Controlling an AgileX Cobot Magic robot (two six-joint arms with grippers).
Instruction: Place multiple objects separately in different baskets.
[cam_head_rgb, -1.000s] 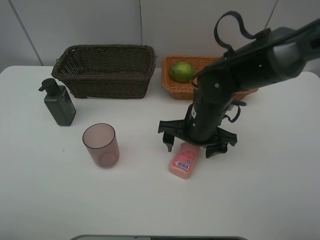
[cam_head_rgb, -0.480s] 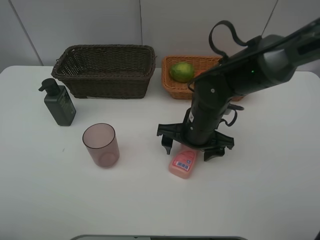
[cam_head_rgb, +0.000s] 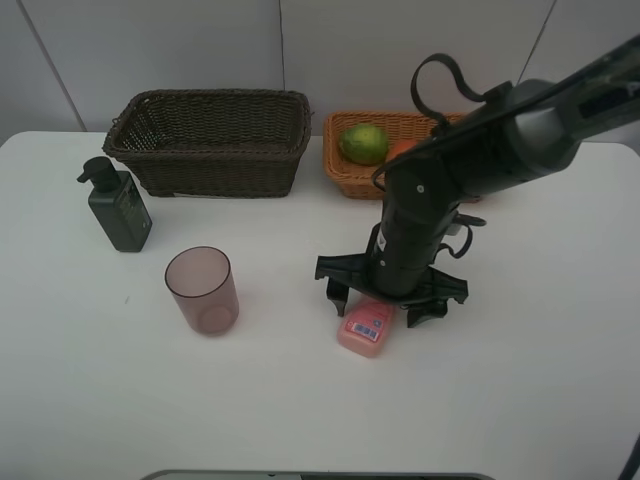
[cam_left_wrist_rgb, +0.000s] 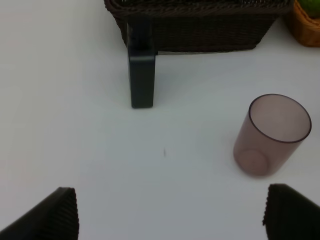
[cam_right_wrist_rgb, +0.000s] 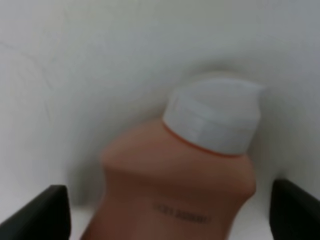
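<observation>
One item is under the tool: the small pink labelled bottle (cam_head_rgb: 366, 329). It lies flat on the white table (cam_head_rgb: 520, 400), near the middle and well apart from both baskets.

1. Orientation. The bottle's long axis runs roughly from the near table edge toward the baskets, canted slightly. Its white cap (cam_right_wrist_rgb: 212, 118) points toward the baskets and its base toward the near edge.
2. Right gripper (cam_head_rgb: 381, 303). I read the jaws as spread wide, one fingertip on each side of the bottle's cap end, gripping nothing. The wrist view shows clear table between each fingertip and the bottle.
3. Step in hand. I judge this to be the approach for picking up the bottle. The jaws stand across the long axis, which suits a grip on the narrow width.
4. Next move. Settle lower and close on the body below the cap. Then lift and carry, probably to the dark brown wicker basket (cam_head_rgb: 210, 160), since the green round fruit (cam_head_rgb: 362, 142) occupies the light orange-tan wicker basket (cam_head_rgb: 350, 182).
5. Left gripper (cam_left_wrist_rgb: 170, 215). It is wide open and empty, facing the translucent pink cup (cam_left_wrist_rgb: 272, 135) and the dark green pump bottle (cam_left_wrist_rgb: 141, 70).
</observation>
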